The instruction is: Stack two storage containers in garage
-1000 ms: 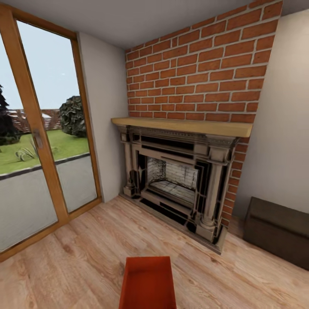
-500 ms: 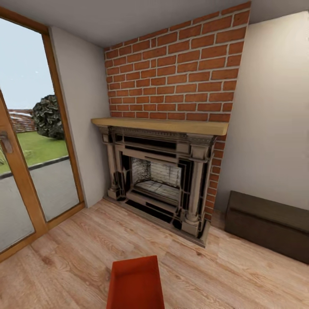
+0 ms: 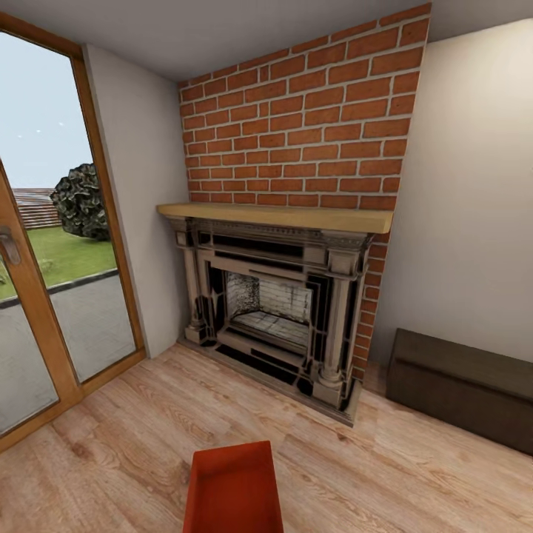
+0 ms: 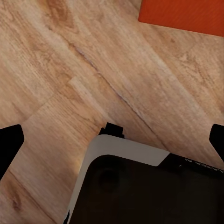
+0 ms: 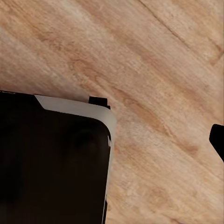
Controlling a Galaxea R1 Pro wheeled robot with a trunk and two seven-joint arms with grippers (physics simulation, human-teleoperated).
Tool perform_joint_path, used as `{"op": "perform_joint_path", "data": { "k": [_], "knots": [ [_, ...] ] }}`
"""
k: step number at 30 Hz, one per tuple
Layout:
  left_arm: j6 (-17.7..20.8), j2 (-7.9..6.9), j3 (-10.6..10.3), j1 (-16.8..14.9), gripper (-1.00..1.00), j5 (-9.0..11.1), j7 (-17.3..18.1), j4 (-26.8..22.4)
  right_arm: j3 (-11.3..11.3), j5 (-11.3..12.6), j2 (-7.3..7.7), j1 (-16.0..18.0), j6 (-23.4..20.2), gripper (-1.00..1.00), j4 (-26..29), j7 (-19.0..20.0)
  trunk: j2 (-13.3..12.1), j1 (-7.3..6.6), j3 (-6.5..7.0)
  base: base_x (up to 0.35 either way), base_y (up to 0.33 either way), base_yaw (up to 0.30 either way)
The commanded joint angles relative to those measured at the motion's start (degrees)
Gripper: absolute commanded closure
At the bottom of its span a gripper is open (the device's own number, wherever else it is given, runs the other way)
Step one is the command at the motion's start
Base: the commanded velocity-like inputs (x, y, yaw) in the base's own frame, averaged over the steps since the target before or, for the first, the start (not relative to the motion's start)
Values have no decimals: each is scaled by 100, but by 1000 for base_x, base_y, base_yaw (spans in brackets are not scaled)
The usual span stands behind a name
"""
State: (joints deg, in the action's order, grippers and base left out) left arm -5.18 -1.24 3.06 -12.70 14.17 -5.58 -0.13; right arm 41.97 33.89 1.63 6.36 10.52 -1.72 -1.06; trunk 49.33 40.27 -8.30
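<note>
Judging by the brick fireplace [image 3: 285,296] at 12 o'clock and the wood plank floor [image 3: 414,466], the robot was in the living room, with one storage container [image 3: 233,488] lying on the planks at 6 o'clock. The left end effector [image 4: 112,144] hung spread wide and empty above the planks; the right end effector's spread I cannot tell. Nothing had reached the garage, so both carries and the stacking remained

Home living room, simulator render. Red brick chimney breast [image 3: 311,111] over an ornate fireplace [image 3: 270,307] with a wood mantel [image 3: 277,216]; light wood plank floor [image 3: 133,429]; plain pale walls [image 3: 474,207]; wood-framed glass door [image 3: 44,281] onto lawn and shrub; dark low cabinet [image 3: 463,385] beside the hearth.
</note>
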Motion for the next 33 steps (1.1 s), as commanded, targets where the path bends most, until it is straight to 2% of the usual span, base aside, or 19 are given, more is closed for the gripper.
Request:
{"op": "perform_joint_path", "data": {
  "k": [1, 6, 14, 23, 33],
  "knots": [
    [-19, 1, 28, -4, -100, 6, -5, 4, 46, 30, -7, 5, 27, -100, -13, -13, 6, 1, -9, 0, 0, 0],
    [-19, 1, 28, -4, -100, 6, -5, 4, 26, 34, -14, 5, 36, -100, -13, -31, 6, 1, -9, 0, 0, 17],
    [-19, 2, 28, -4, -100, 6, -5, 4, 14, 35, -6, 5, 37, -100, -13, -27, 6, 1, -9, 0, 0, 164],
    [-19, 7, 28, -4, -100, 6, -5, 4, -4, 47, 4, 5, 37, -100, -13, -17, 6, 1, -9, 2, 1, 20],
    [-19, 1, 28, -4, -100, 6, -5, 4, -17, 59, -5, 5, 42, -100, -13, -23, 6, 1, -9, 216, 74, 1]
  ]
}}
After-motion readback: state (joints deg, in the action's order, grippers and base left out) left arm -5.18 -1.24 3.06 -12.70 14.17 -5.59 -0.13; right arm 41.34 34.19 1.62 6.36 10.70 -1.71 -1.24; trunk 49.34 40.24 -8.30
